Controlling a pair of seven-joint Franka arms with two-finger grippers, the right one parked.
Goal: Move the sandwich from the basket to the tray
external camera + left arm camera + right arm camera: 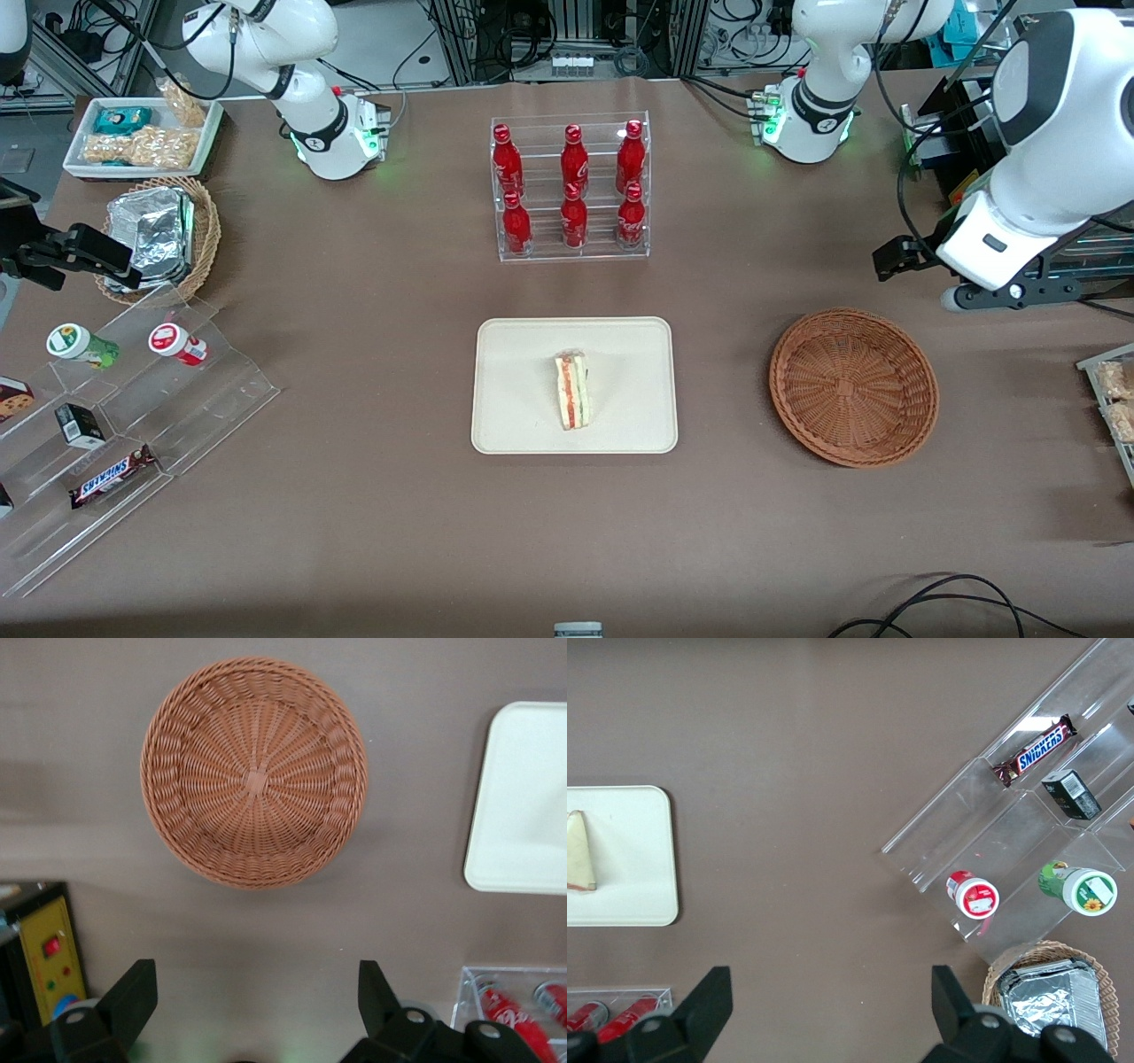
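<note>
The sandwich lies on the cream tray in the middle of the table, its orange-red and green cut edge facing up. It also shows in the right wrist view. The reddish-brown basket is empty and stands beside the tray, toward the working arm's end. My left gripper hangs above the table, farther from the front camera than the basket. In the left wrist view the gripper is open and empty, with the basket and a corner of the tray below it.
A clear rack of red bottles stands farther from the camera than the tray. Toward the parked arm's end are a tan basket of foil packets, a stepped acrylic stand and a white snack tray. A yellow button box is near the gripper.
</note>
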